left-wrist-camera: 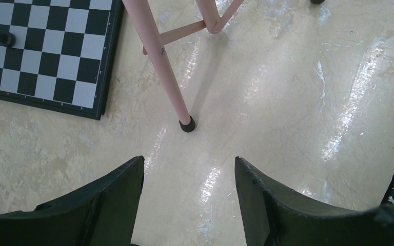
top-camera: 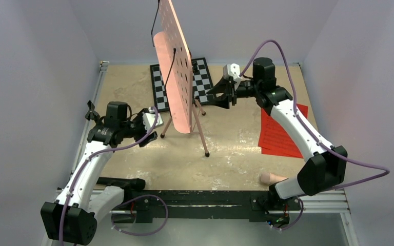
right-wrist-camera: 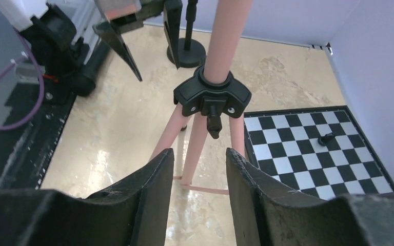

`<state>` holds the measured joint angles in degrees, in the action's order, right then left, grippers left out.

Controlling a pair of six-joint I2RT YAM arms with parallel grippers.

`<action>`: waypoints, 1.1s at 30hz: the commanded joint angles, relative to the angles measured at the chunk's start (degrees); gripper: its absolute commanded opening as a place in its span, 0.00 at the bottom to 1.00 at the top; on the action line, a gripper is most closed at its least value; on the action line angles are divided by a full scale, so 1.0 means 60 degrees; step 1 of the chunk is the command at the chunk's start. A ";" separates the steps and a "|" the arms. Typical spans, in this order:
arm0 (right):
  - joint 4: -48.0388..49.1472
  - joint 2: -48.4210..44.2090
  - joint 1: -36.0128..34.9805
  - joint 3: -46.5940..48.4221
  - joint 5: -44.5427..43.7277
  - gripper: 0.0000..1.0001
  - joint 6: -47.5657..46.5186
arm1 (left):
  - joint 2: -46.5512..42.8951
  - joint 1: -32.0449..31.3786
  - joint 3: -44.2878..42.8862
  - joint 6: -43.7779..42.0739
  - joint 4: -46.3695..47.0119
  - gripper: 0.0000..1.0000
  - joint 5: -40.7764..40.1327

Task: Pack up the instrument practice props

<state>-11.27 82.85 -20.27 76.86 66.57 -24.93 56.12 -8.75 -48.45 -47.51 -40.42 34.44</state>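
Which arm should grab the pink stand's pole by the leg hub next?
Right, I'd say. The right gripper is open and lined up with the music stand's black hub and pole. The left gripper, also open, looks down at one leg's foot, low and off to the side.

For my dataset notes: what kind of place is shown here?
Probably a robot test cell: plain walls enclose the table, two arms sit bolted at its edge, beside a pink music stand.
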 commanded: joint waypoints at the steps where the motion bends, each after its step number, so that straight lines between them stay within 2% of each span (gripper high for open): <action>1: -0.1052 0.0041 -0.0282 0.0382 -0.0100 0.45 -0.2356 | -0.0325 0.0053 -0.0192 0.0286 -0.0083 0.69 -0.0043; 6: -0.0478 0.0017 -0.0763 0.0187 -0.0625 0.40 -0.2436 | -0.0483 0.0053 -0.0046 0.0443 -0.0030 0.69 -0.0041; 14: 0.0285 -0.0196 -0.1045 -0.0190 -0.1481 0.42 -0.2437 | -0.0576 0.0053 0.0025 0.0374 -0.0005 0.69 0.0137; 21: 0.0011 -0.0126 -0.1052 -0.0045 -0.1628 0.42 -0.2511 | -0.0578 0.0053 0.0030 0.0345 0.0034 0.68 0.0302; 25: 0.0399 -0.0227 -0.1067 -0.0164 -0.1589 0.41 -0.2500 | -0.0506 0.0052 0.0127 0.0455 0.0200 0.68 0.0369; 33: 0.0540 -0.0043 -0.1240 -0.0075 -0.1630 0.40 -0.3207 | -0.0429 0.0048 0.0145 0.0564 0.0343 0.68 0.0268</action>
<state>-10.41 83.44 -26.81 75.70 57.49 -40.71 53.56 -8.75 -47.88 -45.28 -40.18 34.89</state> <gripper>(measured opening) 0.414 0.684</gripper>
